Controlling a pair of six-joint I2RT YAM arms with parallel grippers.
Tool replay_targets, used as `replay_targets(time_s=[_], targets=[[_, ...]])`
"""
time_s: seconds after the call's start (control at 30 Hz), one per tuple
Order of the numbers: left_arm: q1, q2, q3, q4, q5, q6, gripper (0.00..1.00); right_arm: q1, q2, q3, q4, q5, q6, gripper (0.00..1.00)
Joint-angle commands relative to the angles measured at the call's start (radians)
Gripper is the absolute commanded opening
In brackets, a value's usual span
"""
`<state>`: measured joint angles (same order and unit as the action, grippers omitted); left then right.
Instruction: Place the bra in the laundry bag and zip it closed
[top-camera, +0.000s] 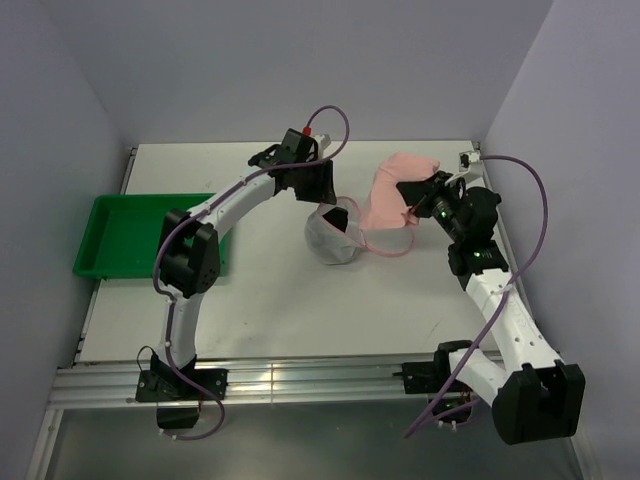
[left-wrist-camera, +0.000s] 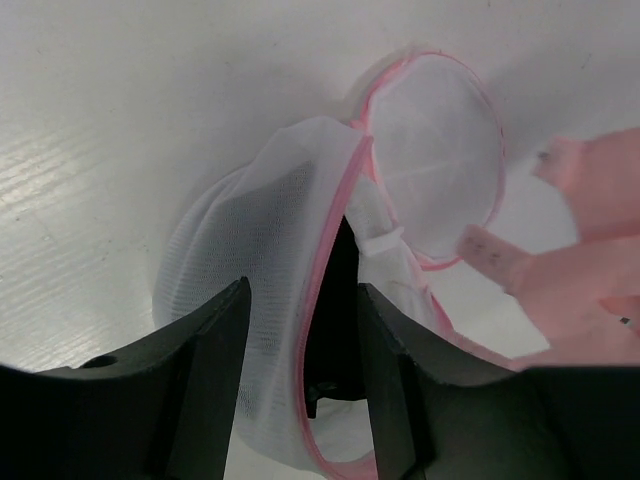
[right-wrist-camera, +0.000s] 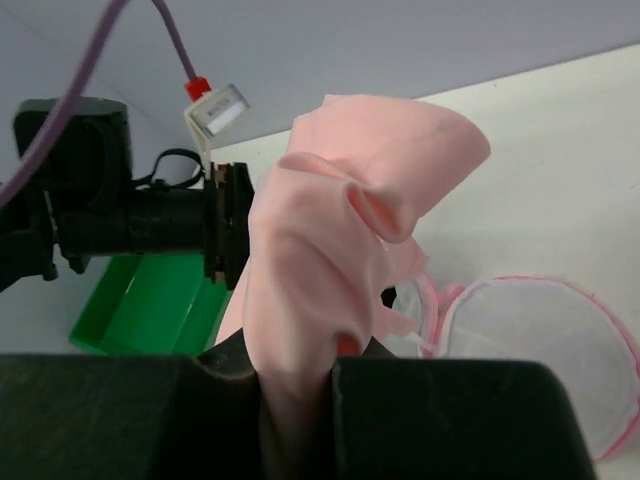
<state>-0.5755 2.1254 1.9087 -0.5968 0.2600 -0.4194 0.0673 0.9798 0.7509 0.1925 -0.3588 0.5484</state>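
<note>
At mid-worktop (top-camera: 260, 300), slightly right of centre, the laundry bag (top-camera: 333, 240) is stood on its edge. Its mesh wall and pink zipper trim (left-wrist-camera: 325, 250) are between the fingers of the left gripper (left-wrist-camera: 302, 292), whose jaws are still closing on that rim. Judged purpose: the mouth is to be held lifted and spread so that something can be pushed in from the right. The round flap (left-wrist-camera: 435, 150) is folded back and lies flat on the worktop, with the zipper undone along the visible rim.

Just right of the bag, the bra (top-camera: 392, 190) is held above the surface by the right gripper (right-wrist-camera: 295, 372). Its jaws are closed on a bunched fold of pink fabric, and the rest stands out ahead of them toward the bag. In the overhead view the bra's lower edge is close over the flap; whether they touch cannot be told. The bra is not yet inside. The green tray (top-camera: 130, 235) at the left edge is not involved.

Step in hand, as judged: the bra is being presented to the open mouth. Insertion and zipping are left to do. Risk noted: loose ends of the bra may catch on the trim.
</note>
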Motion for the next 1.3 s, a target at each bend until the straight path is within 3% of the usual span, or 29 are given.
replay_targets(time_s=[0.0, 0.07, 0.1, 0.13, 0.2, 0.37, 0.53, 0.73, 0.87, 1.27], targets=[[-0.003, -0.016, 0.024, 0.008, 0.062, 0.016, 0.52, -0.006, 0.028, -0.016, 0.084, 0.001, -0.012, 0.00], [-0.004, -0.045, -0.009, 0.049, 0.067, 0.004, 0.45, -0.004, 0.066, -0.013, 0.105, -0.017, -0.008, 0.00], [-0.004, -0.054, -0.043, 0.066, 0.064, -0.002, 0.36, -0.001, 0.075, -0.015, 0.114, -0.041, -0.011, 0.00], [-0.004, -0.058, -0.048, 0.077, 0.059, -0.012, 0.12, 0.000, 0.088, -0.018, 0.140, -0.051, -0.015, 0.00], [-0.003, -0.050, -0.030, 0.065, 0.045, -0.010, 0.01, 0.009, 0.126, -0.027, 0.169, -0.055, -0.004, 0.00], [-0.004, -0.103, -0.121, 0.169, 0.077, -0.048, 0.00, 0.063, 0.255, 0.007, 0.237, -0.128, -0.005, 0.00], [-0.009, -0.200, -0.224, 0.274, 0.107, -0.087, 0.00, 0.170, 0.316, 0.051, 0.210, -0.040, -0.093, 0.00], [-0.011, -0.255, -0.284, 0.352, 0.134, -0.117, 0.00, 0.198, 0.361, 0.004, 0.259, -0.043, -0.044, 0.00], [-0.015, -0.251, -0.310, 0.384, 0.177, -0.154, 0.00, 0.293, 0.368, -0.025, 0.210, 0.107, -0.071, 0.00], [-0.043, -0.309, -0.413, 0.506, 0.197, -0.203, 0.00, 0.344, 0.378, -0.041, 0.137, 0.176, -0.080, 0.00]])
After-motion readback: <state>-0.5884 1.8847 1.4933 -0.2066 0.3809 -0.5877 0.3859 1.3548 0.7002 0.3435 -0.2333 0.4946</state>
